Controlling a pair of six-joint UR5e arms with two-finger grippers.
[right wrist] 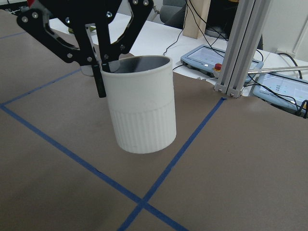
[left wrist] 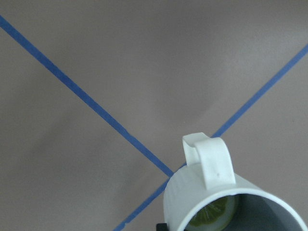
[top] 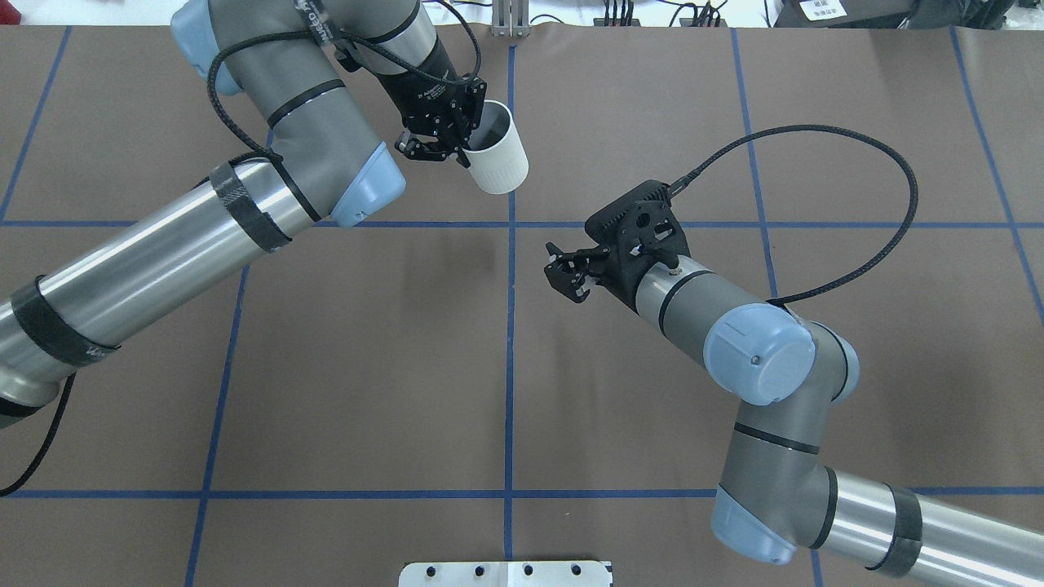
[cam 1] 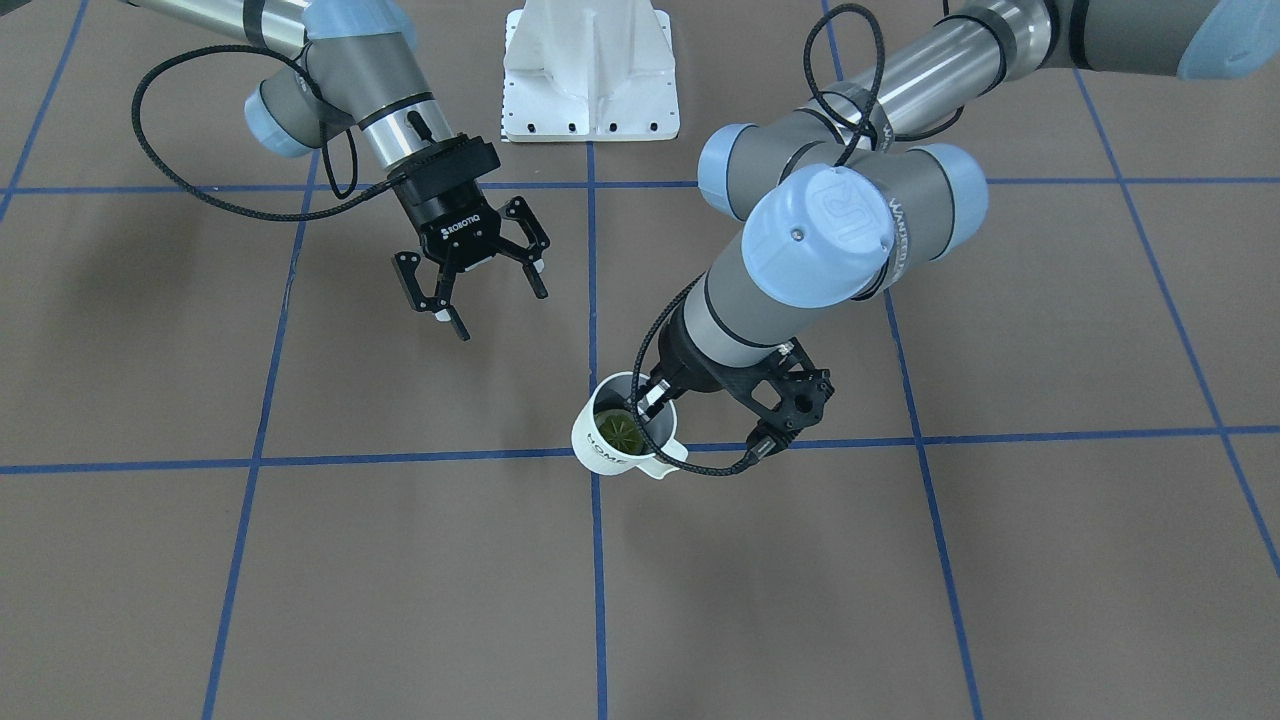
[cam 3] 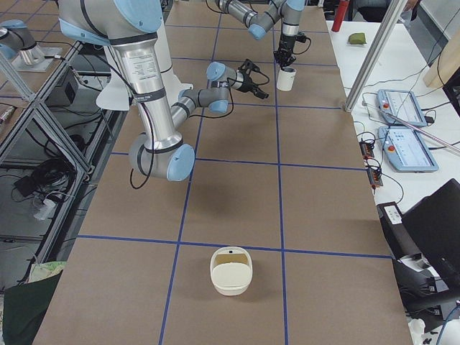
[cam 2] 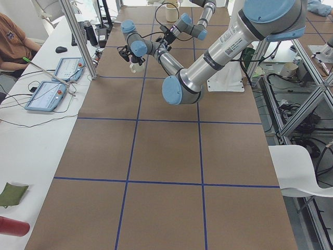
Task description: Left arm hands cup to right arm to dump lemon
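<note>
Left hand [cam 1: 650,398] pinches rim of cup [cam 1: 603,443], lemon [cam 1: 612,426] inside

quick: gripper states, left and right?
Left gripper: closed on the rim of the cup, lemon inside.
Right gripper: open, holding nothing.

Brown tabletop [cam 1: 400,600], marked into squares by blue tape lines [cam 1: 592,560]. White metal plate [cam 1: 590,70] bolted at the middle of one long edge. White basket [cam 3: 231,271] upright toward one end, well apart from the rest. White side bench [cam 2: 31,151] carrying two tablets [cam 2: 48,97] [cam 2: 69,67] near an aluminium post [cam 2: 78,36], plus a green pouch [cam 2: 11,192] and a red cylinder [cam 2: 13,227] lying flat. White chair [cam 2: 299,172] on the opposite side.
</note>
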